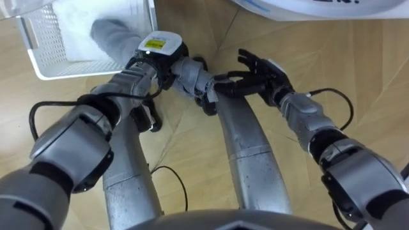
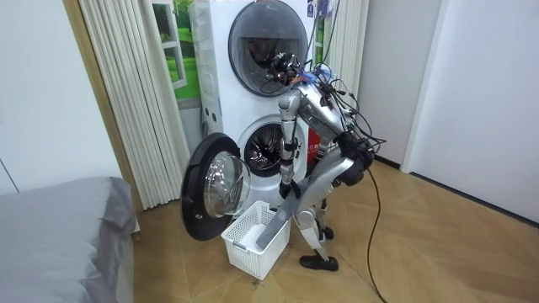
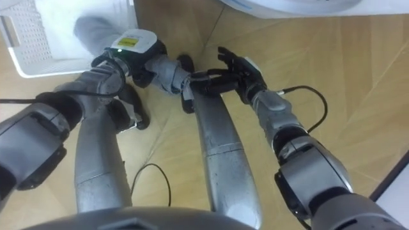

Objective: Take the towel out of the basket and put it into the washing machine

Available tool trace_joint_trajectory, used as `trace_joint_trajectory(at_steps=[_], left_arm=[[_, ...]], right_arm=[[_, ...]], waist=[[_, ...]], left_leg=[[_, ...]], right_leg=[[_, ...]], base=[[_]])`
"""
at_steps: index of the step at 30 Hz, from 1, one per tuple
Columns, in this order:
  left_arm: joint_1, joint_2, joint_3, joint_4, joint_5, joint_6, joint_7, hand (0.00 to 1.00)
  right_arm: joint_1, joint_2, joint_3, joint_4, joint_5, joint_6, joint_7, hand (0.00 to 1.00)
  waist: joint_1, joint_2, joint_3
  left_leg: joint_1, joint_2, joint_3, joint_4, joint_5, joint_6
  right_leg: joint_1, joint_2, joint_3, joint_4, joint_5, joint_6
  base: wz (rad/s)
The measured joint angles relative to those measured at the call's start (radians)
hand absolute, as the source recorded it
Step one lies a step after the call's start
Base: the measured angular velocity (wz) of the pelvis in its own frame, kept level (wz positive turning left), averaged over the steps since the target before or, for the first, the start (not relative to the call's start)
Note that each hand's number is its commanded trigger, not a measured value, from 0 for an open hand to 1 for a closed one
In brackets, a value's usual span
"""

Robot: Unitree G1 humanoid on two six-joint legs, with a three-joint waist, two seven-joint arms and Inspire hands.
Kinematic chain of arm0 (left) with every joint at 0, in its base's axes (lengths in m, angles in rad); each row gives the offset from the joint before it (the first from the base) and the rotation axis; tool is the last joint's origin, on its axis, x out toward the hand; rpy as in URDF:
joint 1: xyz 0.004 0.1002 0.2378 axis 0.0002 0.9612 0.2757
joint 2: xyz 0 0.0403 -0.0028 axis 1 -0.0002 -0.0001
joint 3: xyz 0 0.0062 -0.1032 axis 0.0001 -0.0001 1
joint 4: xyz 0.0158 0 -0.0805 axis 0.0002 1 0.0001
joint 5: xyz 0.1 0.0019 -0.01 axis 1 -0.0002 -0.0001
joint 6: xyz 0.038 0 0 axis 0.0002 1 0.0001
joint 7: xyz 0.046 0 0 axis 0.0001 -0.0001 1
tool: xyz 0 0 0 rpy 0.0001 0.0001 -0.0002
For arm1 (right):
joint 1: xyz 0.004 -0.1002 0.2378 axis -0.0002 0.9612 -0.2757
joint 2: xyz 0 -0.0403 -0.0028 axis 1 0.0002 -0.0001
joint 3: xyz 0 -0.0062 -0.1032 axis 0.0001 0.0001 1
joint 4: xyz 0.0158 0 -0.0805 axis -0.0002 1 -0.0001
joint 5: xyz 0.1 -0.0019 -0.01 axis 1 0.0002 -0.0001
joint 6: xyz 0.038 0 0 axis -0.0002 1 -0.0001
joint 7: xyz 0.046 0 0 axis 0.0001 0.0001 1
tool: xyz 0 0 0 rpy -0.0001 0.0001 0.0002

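Observation:
A long grey towel (image 1: 114,35) hangs from my left hand (image 1: 190,76) down into the white basket (image 1: 45,48). In the room view the towel (image 2: 276,225) is a strip running from the hand to the basket (image 2: 244,246). My left hand's fingers are curled round the towel's upper end. Just to its right, my right hand (image 1: 263,75) is open, with spread fingers and the thumb pointing at the left hand. I stand bent forward before the washing machine (image 2: 268,151), whose round door (image 2: 212,192) is swung open.
White cloth (image 1: 77,32) lies in the basket, which stands on the wooden floor between the open door and my feet. A second machine (image 2: 263,52) is stacked above, its door closed. Curtains (image 2: 135,93) and a grey bed (image 2: 67,236) are at the room view's left.

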Motion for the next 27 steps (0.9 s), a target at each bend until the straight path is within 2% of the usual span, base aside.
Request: trace_joint_trajectory(at_steps=[2, 4, 7, 12, 15, 18, 21, 23, 27], left_arm=[[0.006, 0.0, -0.003, 0.0, -0.013, 0.0, -0.026, 1.0], [0.021, 0.001, -0.011, 0.0, -0.022, 0.0, -0.051, 1.0], [0.045, -0.001, -0.018, -0.004, -0.024, 0.0, -0.059, 1.0], [0.083, -0.016, -0.018, -0.004, -0.023, -0.001, -0.064, 1.0], [0.102, -0.024, -0.011, -0.005, -0.019, -0.001, -0.05, 1.0], [0.118, -0.034, 0.016, 0.002, -0.02, -0.008, -0.02, 1.0], [0.138, -0.025, 0.043, -0.011, -0.025, -0.033, 0.026, 1.0], [0.143, -0.019, 0.051, -0.021, -0.03, -0.036, 0.065, 1.0], [0.147, -0.039, 0.167, -0.032, -0.086, -0.038, 0.123, 1.0]], right_arm=[[0.0, 0.004, 0.001, 0.004, -0.002, 0.0, -0.004, 0.0], [-0.007, 0.026, 0.003, 0.024, -0.031, 0.0, -0.005, 0.0], [-0.005, 0.043, 0.008, 0.033, -0.077, 0.006, -0.001, 0.0], [0.009, 0.042, 0.03, 0.06, -0.074, 0.037, 0.007, 0.0], [0.025, 0.04, 0.036, 0.07, -0.076, 0.04, 0.007, 0.0], [0.04, 0.04, 0.023, 0.083, -0.082, 0.041, 0.007, 0.0], [0.055, 0.029, 0.021, 0.085, -0.076, 0.041, 0.006, 0.0], [0.058, 0.024, 0.021, 0.093, -0.073, 0.04, 0.008, 0.0], [0.089, 0.011, 0.014, 0.108, -0.073, 0.041, 0.008, 0.0]], waist=[[0.001, 0.0, -0.0002], [0.003, -0.001, -0.0007], [0.014, -0.001, -0.0011], [0.029, -0.001, -0.0022], [0.049, -0.001, -0.0032], [0.067, 0.0, -0.0038], [0.081, 0.007, -0.0056], [0.085, 0.007, -0.0055], [0.102, 0.01, -0.005]], left_leg=[[0.006, 0.0, 0.0, -0.001, 0.0, 0.0], [0.026, -0.002, 0.0, -0.007, 0.0, 0.0], [0.059, -0.009, 0.0, -0.031, 0.002, -0.001], [0.153, -0.032, -0.003, -0.091, 0.016, -0.002], [0.211, -0.034, -0.002, -0.12, 0.019, -0.002], [0.279, -0.036, -0.001, -0.175, 0.038, 0.001], [0.336, -0.036, -0.002, -0.203, 0.043, 0.003], [0.368, -0.037, -0.003, -0.213, 0.044, 0.003], [0.446, -0.05, -0.008, -0.252, 0.052, 0.005]], right_leg=[[0.007, 0.0, 0.0, -0.004, 0.0, 0.0], [0.025, -0.002, 0.001, -0.008, 0.0, 0.0], [0.055, -0.007, 0.0, -0.023, 0.0, 0.001], [0.146, -0.022, -0.002, -0.061, -0.001, 0.003], [0.206, -0.021, -0.004, -0.092, 0.002, 0.008], [0.281, -0.02, -0.01, -0.155, 0.02, 0.012], [0.345, -0.02, -0.021, -0.192, 0.026, 0.015], [0.38, -0.02, -0.023, -0.202, 0.026, 0.017], [0.459, -0.035, -0.039, -0.233, 0.025, 0.02]], base=[[-0.04], [0.0], [0.06], [0.1], [0.0], [0.01], [0.01], [0.02], [0.09]])
